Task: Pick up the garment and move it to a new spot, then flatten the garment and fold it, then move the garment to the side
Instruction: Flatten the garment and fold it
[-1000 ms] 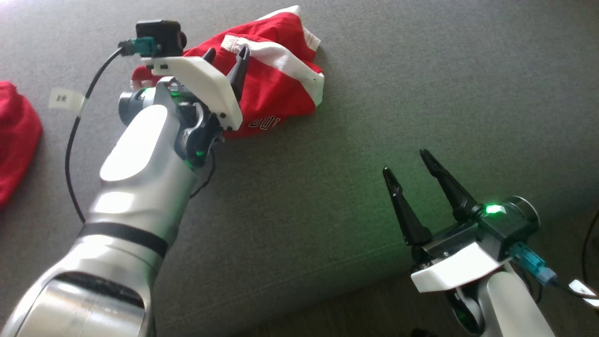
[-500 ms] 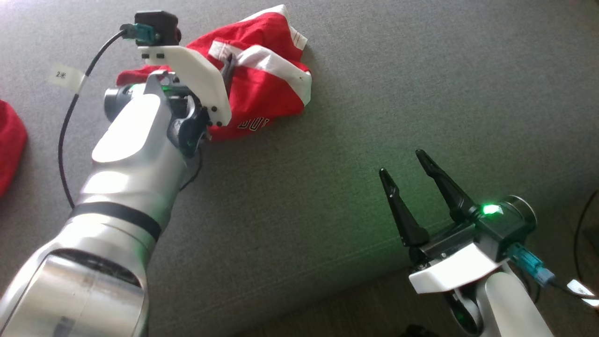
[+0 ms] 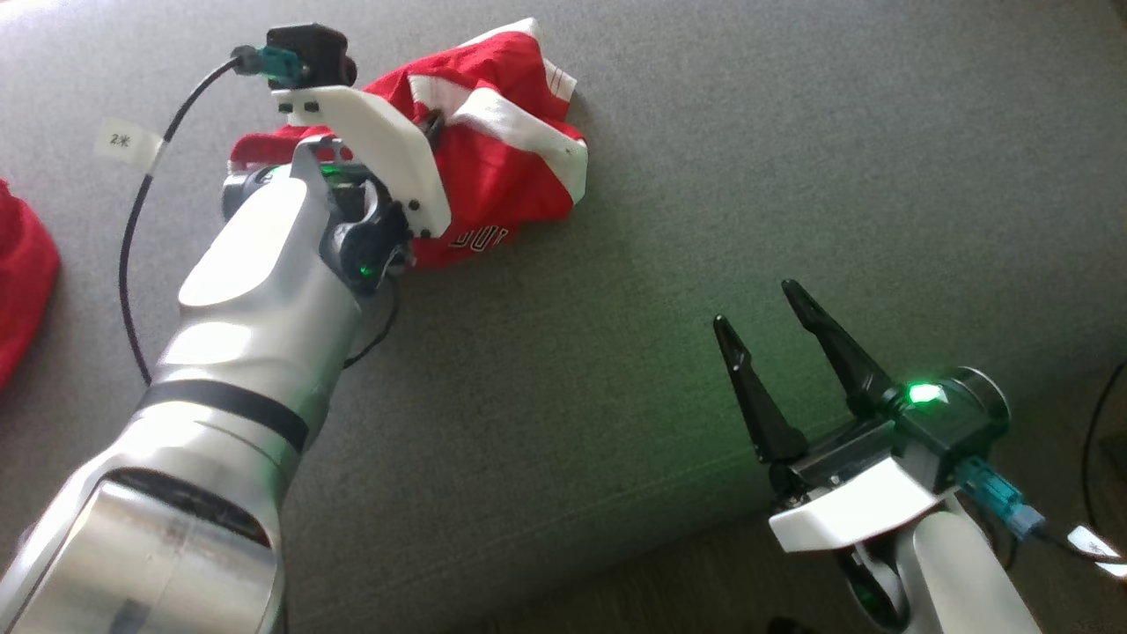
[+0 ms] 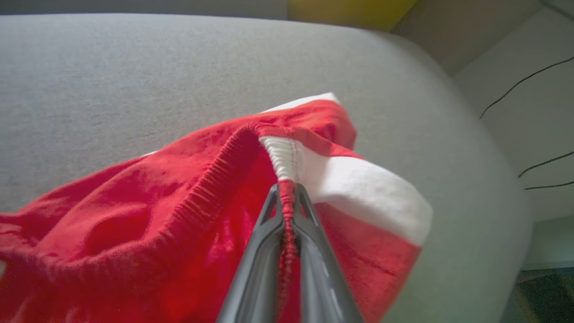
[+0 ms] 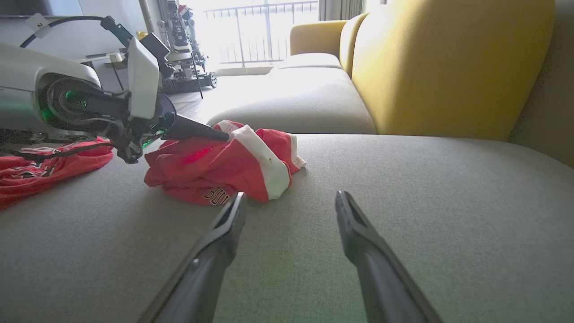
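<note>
The left gripper (image 4: 287,190) has just snapped shut: a second ago its two dark fingers stood apart over the heap, and now they are pressed together with a ridge of red cloth caught between them. That looks like the grasp for the first step, so lifting and carrying to a new spot should come next; nothing has been flattened or folded yet. The garment (image 3: 506,167) lies crumpled on the grey sofa seat (image 3: 792,158), over on the robot's left and toward the back of the cushion, still resting on the fabric and not yet off it. It is red with broad white bands, a gathered elastic edge, and some dark lettering on the side nearest the robot. The pinch sits right where the elastic edge meets a white ribbed strip; whether it takes one layer or several I can't tell from here, so it may come up bunched. The right gripper (image 3: 757,304) hangs with its fingers spread wide near the front edge of the seat, well apart from the garment and holding nothing. Another red cloth (image 3: 22,282) lies farther off to the left.
</note>
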Robot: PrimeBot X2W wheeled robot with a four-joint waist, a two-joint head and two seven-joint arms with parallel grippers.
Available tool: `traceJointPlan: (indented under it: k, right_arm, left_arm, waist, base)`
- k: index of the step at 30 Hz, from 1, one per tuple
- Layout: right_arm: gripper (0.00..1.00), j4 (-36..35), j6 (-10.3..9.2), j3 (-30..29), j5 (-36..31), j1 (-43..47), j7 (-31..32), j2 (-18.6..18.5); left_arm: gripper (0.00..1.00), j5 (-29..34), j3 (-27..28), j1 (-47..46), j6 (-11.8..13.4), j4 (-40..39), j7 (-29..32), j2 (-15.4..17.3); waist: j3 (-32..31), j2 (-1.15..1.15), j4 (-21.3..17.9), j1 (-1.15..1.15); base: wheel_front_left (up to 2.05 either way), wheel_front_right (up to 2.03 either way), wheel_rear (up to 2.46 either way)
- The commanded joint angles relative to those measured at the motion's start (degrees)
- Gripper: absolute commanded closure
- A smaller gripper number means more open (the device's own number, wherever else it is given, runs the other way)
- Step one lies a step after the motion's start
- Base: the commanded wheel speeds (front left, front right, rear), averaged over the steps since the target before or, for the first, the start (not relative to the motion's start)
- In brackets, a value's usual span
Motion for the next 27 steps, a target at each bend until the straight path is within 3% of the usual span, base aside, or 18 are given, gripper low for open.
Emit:
traceJointPlan:
  k: [1,9,19,27]
  right_arm:
    - [0.00,-1.6,-0.01,1.7,0.4,-0.6,-0.5,-0.4]
    - [0.00,-1.5,-0.01,3.6,3.5,-1.2,-0.5,-0.4]
    - [0.00,-1.2,-0.01,3.9,7.3,0.4,-0.5,-0.4]
    - [0.00,-1.5,-0.01,3.3,6.8,1.1,-0.5,-0.4]
  left_arm:
    - [1.00,-2.0,1.1,-2.4,-0.4,-2.9,0.1,1.3]
    - [1.00,-16.2,3.2,-4.3,-0.7,-12.3,8.9,1.4]
    - [1.00,-20.6,2.4,-8.9,-0.7,-25.9,13.1,3.6]
    - [1.00,-22.3,2.7,-13.1,-0.7,-32.7,13.8,5.2]
  waist:
    - [-1.0,0.00,0.0,0.00]
    - [-4.8,0.00,-4.7,0.00]
    - [-8.8,0.00,-9.8,0.00]
    - [-10.5,0.00,-7.9,0.00]
  base:
    - [0.00,0.00,0.00]
    - [0.00,0.00,0.00]
    - [0.00,0.00,0.00]
    - [0.00,0.00,0.00]
